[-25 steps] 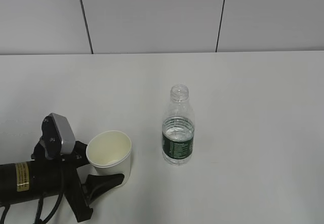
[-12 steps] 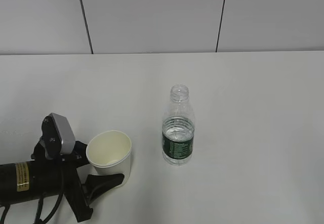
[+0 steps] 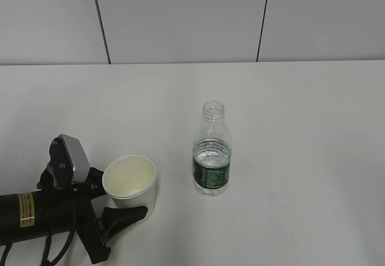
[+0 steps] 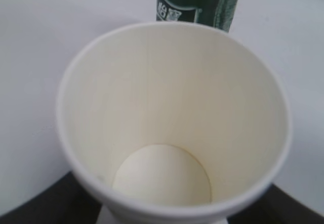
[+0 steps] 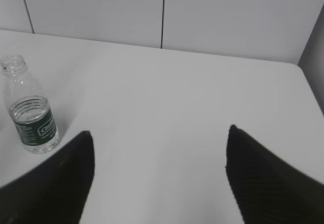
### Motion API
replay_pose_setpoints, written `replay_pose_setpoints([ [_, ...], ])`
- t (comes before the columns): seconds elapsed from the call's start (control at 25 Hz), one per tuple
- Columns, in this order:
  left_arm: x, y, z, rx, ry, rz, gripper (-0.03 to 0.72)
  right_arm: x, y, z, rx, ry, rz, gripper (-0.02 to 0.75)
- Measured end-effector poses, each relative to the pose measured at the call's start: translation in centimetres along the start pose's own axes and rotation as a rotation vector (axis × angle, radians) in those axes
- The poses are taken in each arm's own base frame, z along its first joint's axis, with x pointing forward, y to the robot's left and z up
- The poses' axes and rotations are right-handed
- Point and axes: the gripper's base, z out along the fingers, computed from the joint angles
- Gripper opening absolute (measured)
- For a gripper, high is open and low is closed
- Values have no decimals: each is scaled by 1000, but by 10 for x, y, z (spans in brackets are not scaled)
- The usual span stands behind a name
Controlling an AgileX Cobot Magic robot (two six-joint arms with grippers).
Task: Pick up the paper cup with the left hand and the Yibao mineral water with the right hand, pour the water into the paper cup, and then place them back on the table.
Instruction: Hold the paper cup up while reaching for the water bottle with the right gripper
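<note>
The paper cup (image 3: 130, 185) stands upright and empty on the table (image 3: 289, 127) at the front left. My left gripper (image 3: 122, 198), on the arm with the yellow sticker, has a finger against each side of the cup's lower part. In the left wrist view the cup (image 4: 172, 117) fills the frame, with dark fingers (image 4: 45, 203) at both bottom corners. The Yibao bottle (image 3: 212, 150) stands upright and uncapped to the cup's right, partly filled with water. My right gripper (image 5: 159, 133) is open and empty, out of the exterior view, with the bottle (image 5: 31, 113) far to its left.
A grey panelled wall (image 3: 180, 19) runs behind the table's far edge. In the right wrist view the table's right edge (image 5: 309, 87) meets a shaded grey side wall.
</note>
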Motion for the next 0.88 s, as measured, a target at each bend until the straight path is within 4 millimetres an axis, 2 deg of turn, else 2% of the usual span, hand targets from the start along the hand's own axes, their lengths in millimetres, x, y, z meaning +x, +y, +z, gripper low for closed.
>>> replay_pose_setpoints([
  [0.4, 0, 0, 0, 0, 0, 0, 465, -27, 1, 36, -55, -54, -122, 592],
  [0.88, 0, 0, 0, 0, 0, 0, 465, -42, 8, 88, -196, -46, -172, 592],
])
